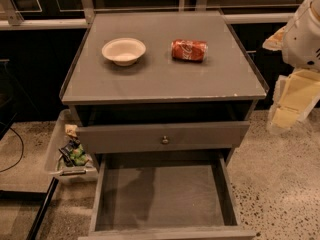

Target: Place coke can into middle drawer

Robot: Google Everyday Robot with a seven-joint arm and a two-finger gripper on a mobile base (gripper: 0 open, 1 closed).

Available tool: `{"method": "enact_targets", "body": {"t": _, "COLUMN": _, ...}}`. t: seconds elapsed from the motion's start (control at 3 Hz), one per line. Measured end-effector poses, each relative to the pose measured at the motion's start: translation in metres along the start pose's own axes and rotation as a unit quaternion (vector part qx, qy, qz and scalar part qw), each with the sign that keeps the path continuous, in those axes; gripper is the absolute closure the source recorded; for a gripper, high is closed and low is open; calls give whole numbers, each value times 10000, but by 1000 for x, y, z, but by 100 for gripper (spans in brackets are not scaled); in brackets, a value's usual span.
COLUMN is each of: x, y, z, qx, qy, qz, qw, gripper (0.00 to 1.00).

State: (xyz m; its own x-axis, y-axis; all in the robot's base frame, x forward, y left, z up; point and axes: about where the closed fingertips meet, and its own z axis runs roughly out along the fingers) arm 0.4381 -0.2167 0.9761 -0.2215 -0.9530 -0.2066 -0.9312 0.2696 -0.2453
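On the surface [165,81], toward its back right: can [189,50] lying on its side, well apart from the bowl [123,50] at left. Below, drawer [160,196] pulled out (floor in plain view). Off the surface's right edge, tool [294,101] hanging nearer the front than the can, well apart from it; no hold on the can, fully open. Judged step: approach, grasp not yet made. Next move: reaching leftward over the surface, closing across the can's round sides.

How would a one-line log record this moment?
coke can: on its side on cabinet top | middle drawer: open | claw: right of cabinet top
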Motion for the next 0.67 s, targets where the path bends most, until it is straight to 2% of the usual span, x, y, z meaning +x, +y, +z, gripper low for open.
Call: {"method": "enact_targets", "body": {"t": 0.67, "x": 0, "y": -8, "z": 8, "qx": -42, "qy": -14, "qz": 42, "qw": 10000, "gripper": 0}}
